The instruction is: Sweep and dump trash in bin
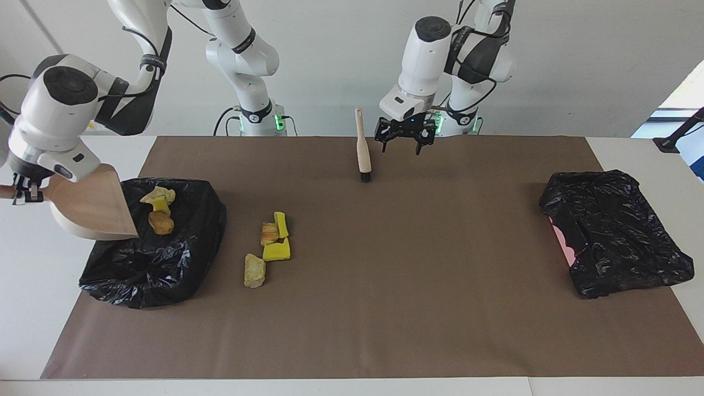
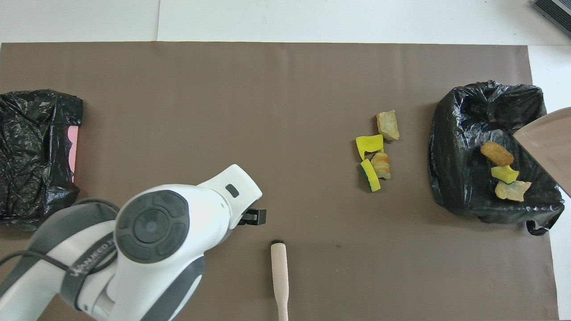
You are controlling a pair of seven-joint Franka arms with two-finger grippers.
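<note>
Brush (image 1: 363,153) lies flat on the brown mat (image 1: 385,308) in the upper middle of the facing view, close to the robots, handle toward them and bristles pointing away. Just beside it the left gripper (image 1: 401,144) hangs over the mat, its claw spread wide and grasping nothing; the brush is free of it. In the overhead view that arm's big white wrist fills the lower left of the frame.

At the left edge of the facing view the right gripper (image 1: 25,192) is clenched on the handle of the dustpan (image 1: 91,212), which is tipped steeply, its inner face showing and its lip over the bin (image 1: 165,269), a black-bagged box at the middle left of that frame. Three scraps of trash (image 2: 496,154) lie inside the bin: a brown chunk, a yellow piece and a pale one, close together.

Four more scraps (image 1: 269,247) sit on the mat beside the bin, toward the frame's centre: two yellow pieces and two bread-like chunks, bunched together.

A second black bag (image 1: 616,231) sits at the middle right of the facing view, pink showing at its edge
</note>
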